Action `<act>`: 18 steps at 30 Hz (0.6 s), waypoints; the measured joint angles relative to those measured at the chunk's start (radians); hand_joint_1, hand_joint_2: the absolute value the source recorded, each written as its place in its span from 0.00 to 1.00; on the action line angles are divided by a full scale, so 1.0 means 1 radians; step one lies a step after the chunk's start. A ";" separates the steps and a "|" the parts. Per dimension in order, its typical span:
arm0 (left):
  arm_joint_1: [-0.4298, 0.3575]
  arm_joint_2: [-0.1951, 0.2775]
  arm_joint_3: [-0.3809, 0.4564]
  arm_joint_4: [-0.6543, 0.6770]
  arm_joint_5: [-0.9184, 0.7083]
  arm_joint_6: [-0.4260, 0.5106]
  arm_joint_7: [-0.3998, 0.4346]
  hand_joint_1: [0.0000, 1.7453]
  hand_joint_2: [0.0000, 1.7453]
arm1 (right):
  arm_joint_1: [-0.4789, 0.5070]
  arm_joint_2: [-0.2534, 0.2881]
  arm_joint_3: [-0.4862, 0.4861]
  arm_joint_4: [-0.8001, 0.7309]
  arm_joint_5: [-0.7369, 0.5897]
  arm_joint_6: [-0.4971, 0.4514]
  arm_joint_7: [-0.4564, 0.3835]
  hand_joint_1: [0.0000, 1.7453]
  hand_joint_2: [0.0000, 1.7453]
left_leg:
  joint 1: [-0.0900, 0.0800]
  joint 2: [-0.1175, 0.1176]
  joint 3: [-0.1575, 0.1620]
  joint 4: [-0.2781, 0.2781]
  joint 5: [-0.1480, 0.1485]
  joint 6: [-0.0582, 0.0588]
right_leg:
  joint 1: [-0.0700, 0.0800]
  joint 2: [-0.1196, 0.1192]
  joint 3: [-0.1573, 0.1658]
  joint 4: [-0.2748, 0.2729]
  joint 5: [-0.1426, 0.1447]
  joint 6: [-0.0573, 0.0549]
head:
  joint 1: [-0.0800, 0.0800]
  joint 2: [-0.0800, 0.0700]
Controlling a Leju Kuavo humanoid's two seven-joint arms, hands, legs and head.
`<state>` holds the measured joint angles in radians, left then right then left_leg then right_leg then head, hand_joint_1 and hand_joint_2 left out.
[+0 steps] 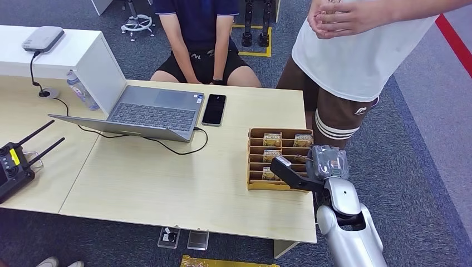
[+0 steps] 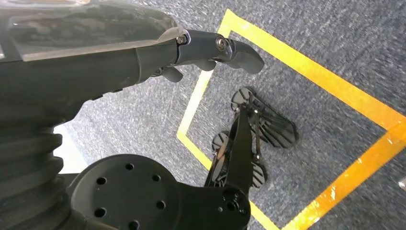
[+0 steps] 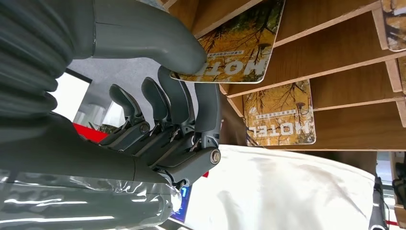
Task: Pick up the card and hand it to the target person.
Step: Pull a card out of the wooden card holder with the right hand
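Matt wooden rack (image 1: 256, 167), glossy card (image 3: 234, 45)

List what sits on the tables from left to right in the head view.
Remote controller → water bottle → laptop → phone → wooden card rack → right hand.

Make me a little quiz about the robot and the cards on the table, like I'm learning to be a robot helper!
1. True or false: the laptop on the table is closed.
2. Pick one. What does the thumb of the right hand touch?
A. the phone
B. a card in the wooden rack
C. the water bottle
3. Fill the gap: the big word printed on the cards is ____.

Key: 1 false, its lid is up. 2 B. 3 HOTEL.
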<state>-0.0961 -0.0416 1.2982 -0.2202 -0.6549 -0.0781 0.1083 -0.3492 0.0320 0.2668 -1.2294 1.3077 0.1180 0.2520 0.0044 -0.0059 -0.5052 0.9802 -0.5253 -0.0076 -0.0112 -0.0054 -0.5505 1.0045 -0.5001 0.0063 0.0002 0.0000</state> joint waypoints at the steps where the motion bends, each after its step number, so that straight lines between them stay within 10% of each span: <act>1: 0.000 0.000 0.000 0.000 -0.002 0.005 -0.001 0.00 1.00 | 0.000 0.000 -0.002 -0.005 -0.001 0.000 -0.001 0.84 1.00 | 0.000 0.000 0.000 0.000 0.000 0.000 | 0.000 0.000 0.000 0.000 0.000 0.000 | 0.000 0.000; 18: 0.002 0.000 0.003 0.000 -0.005 0.056 -0.013 0.00 1.00 | -0.005 -0.014 -0.058 -0.272 -0.030 0.006 -0.038 0.84 1.00 | 0.000 0.000 0.000 0.000 0.000 0.000 | 0.000 0.000 0.000 0.000 0.000 0.000 | 0.000 0.000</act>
<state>-0.0942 -0.0416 1.3011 -0.2202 -0.6596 -0.0218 0.0949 -0.3541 0.0179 0.2087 -1.5016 1.2776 0.1242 0.2136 0.0044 -0.0059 -0.5054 0.9803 -0.5253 -0.0076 -0.0112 -0.0054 -0.5508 1.0045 -0.5002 0.0063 0.0000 0.0000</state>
